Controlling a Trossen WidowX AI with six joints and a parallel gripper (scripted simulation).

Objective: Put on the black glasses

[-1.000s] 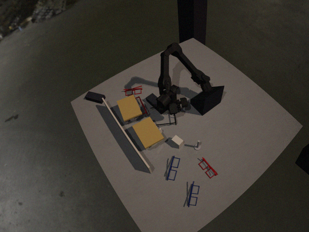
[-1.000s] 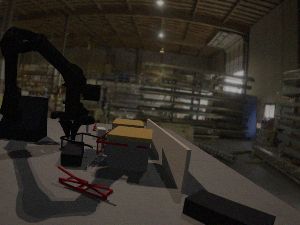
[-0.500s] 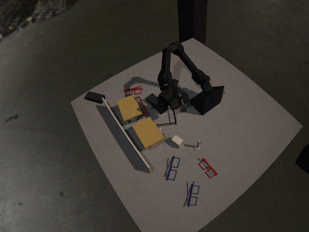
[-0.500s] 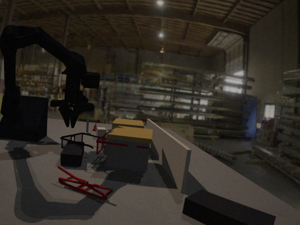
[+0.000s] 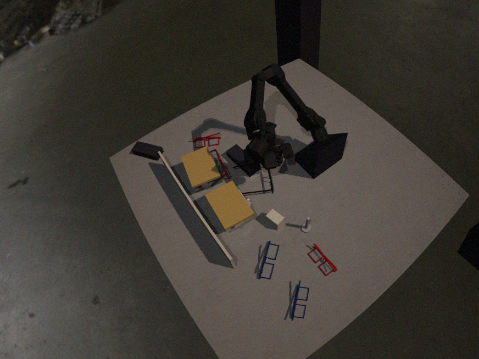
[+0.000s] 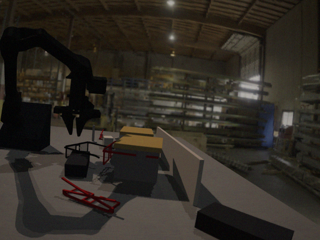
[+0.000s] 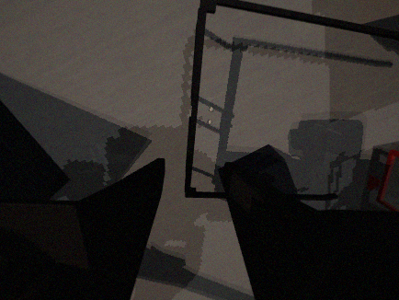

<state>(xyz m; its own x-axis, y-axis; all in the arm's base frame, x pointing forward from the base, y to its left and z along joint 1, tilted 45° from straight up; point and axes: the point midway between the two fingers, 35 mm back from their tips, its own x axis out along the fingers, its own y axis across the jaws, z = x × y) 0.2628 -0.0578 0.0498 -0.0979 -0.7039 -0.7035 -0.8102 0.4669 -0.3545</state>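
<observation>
while the claw (image 5: 276, 157) (image 6: 74, 134) (image 7: 194, 167) stands parted, gripping nothing, above the black glasses (image 5: 272, 181) (image 6: 76, 144) (image 7: 196, 69) by the dark block (image 5: 235, 152) (image 6: 76, 165), a careful regrip should centre on the bridge, keeping both temples clear of the red-spectacled head (image 5: 201, 168) (image 6: 135, 165).

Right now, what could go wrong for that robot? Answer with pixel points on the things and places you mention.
The open gripper (image 5: 272, 160) (image 6: 74, 134) (image 7: 194, 167) holds nothing, and its fingers hang over the black glasses (image 5: 271, 181) (image 6: 77, 144) (image 7: 197, 83); coming down might knock them.

One temple reaches over the dark block (image 5: 233, 152) (image 6: 77, 164), so the glasses could tip or snag.

The red glasses (image 5: 221, 162) (image 6: 121, 152) (image 7: 391, 161) on the nearby head (image 5: 199, 166) (image 6: 137, 165) could get bumped.
</observation>
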